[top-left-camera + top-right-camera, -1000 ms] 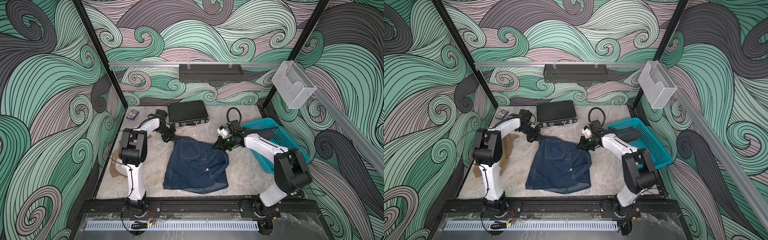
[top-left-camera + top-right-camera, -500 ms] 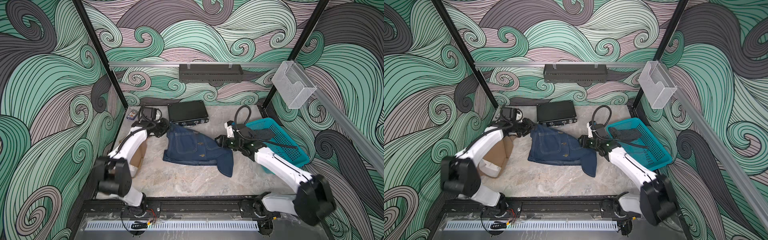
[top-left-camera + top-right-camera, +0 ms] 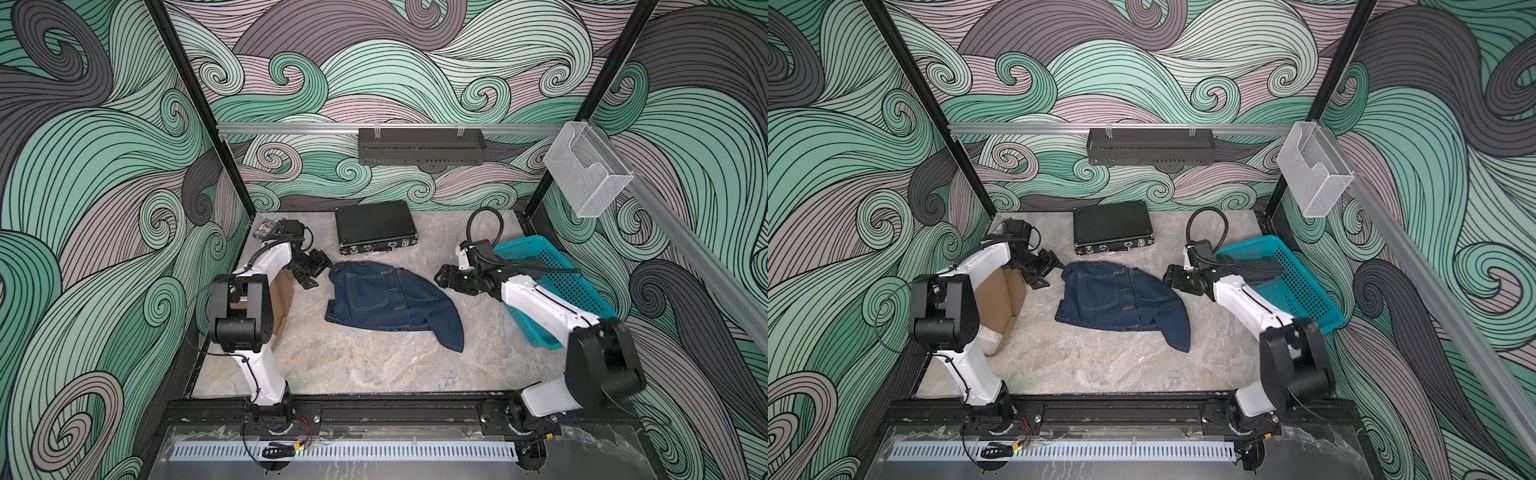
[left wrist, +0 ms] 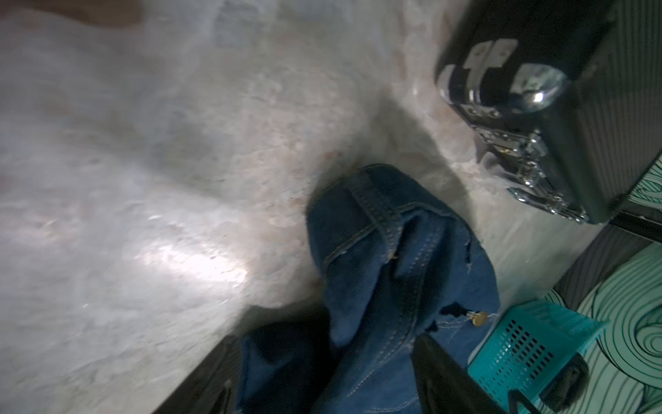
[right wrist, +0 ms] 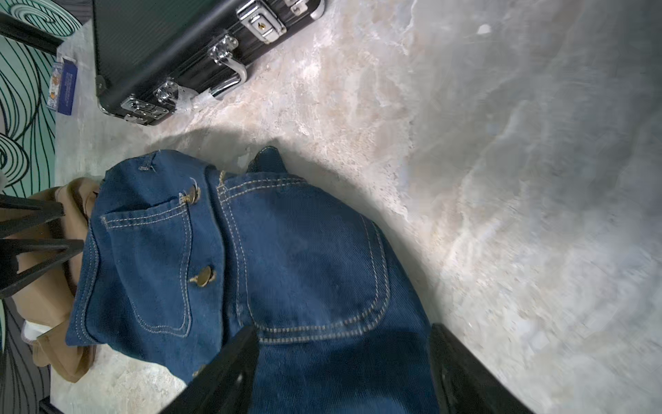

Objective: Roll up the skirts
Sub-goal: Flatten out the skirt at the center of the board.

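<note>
The dark blue denim skirt point(image 3: 390, 303) point(image 3: 1121, 297) lies crumpled on the marble table, its buttoned waist toward the back. My left gripper point(image 3: 313, 272) point(image 3: 1047, 271) hovers open just left of the skirt's waist corner. In the left wrist view the denim point(image 4: 394, 258) shows loose between its spread fingers point(image 4: 447, 376). My right gripper point(image 3: 445, 279) point(image 3: 1173, 276) is open just right of the waist. In the right wrist view its fingers point(image 5: 222, 372) stand wide over the denim point(image 5: 286, 258). A dark cloth point(image 3: 1260, 266) lies in the teal basket.
A black hard case point(image 3: 376, 226) stands behind the skirt. The teal basket point(image 3: 582, 291) sits at the right under my right arm. An open cardboard box point(image 3: 284, 299) is at the left by my left arm. A small card pack point(image 3: 266, 228) lies in the back left corner.
Both grippers have opened and let go of the denim skirt's waist corners, which they had dragged toward the back. The skirt has settled on the table and both grippers sit slightly clear of it.
</note>
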Robot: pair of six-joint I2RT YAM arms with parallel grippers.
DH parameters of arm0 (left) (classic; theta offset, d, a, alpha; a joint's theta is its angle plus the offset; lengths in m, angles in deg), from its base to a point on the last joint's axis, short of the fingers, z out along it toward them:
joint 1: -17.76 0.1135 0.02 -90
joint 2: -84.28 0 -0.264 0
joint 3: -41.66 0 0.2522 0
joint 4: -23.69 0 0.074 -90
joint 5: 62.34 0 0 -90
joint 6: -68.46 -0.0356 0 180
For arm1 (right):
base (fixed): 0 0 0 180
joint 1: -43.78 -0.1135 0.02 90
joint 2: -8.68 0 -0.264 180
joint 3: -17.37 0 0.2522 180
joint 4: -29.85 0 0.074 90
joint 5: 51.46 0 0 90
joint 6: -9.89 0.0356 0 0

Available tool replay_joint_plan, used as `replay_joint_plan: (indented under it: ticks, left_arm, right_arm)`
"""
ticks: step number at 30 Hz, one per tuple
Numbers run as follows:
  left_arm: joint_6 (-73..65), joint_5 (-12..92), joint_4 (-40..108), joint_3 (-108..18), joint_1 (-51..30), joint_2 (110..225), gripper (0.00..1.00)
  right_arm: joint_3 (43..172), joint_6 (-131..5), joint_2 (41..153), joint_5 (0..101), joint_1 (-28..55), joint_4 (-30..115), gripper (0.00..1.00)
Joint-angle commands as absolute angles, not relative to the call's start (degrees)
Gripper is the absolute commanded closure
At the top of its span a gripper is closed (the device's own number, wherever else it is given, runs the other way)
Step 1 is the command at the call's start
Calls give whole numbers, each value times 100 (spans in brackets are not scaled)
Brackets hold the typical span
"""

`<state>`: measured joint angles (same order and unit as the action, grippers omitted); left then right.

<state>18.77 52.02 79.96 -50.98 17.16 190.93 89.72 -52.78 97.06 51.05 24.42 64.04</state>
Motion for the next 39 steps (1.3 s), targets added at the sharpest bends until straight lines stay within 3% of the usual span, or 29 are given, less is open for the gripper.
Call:
replay_joint_plan:
  ticks: [1,3,5,8,9,10,12,14,21,26,32,36,39]
  left_arm:
    - [1739,6024,7977,-5472,1661,19787,29]
    - [1774,6277,7896,-5642,1638,20073,35]
    - [1824,6657,7637,-5649,1560,20176,51]
    - [1919,6901,7253,-5464,1414,20066,93]
    - [1961,6935,7145,-5392,1371,19957,100]
    - [1991,6947,7028,-5294,1335,19815,100]
    - [2028,6912,6786,-5067,1236,19393,100]
    - [1984,6879,6555,-4854,1139,18886,100]
    - [1606,6559,6005,-4358,648,16837,100]
    - [1116,5701,5948,-4599,-298,15877,100]
    - [655,4861,6596,-5423,-1287,15986,100]
    - [203,4767,7029,-5814,-1975,16460,99]
    - [-268,4395,7537,-6131,-2502,16911,99]
  right_arm:
    - [9549,-5550,10632,5721,2448,6847,22]
    - [9773,-5536,10952,5546,2449,6896,22]
    - [9798,-5461,11051,5610,2453,6696,22]
    - [9946,-5416,11304,6019,2436,6555,30]
    - [10051,-5451,11437,6222,2427,6620,37]
    - [10142,-5483,11554,6395,2427,6669,44]
    - [10118,-5461,11678,6622,2427,6589,68]
    - [9849,-5366,11533,6761,2435,6222,83]
    - [8126,-4811,9607,6831,2427,4153,99]
    - [7809,-4621,8333,6364,2448,4172,100]
    - [8099,-4492,7260,6645,2128,4534,46]
    - [8232,-4416,6850,6231,2090,5045,32]
    - [8731,-4477,6954,6519,2092,5623,19]
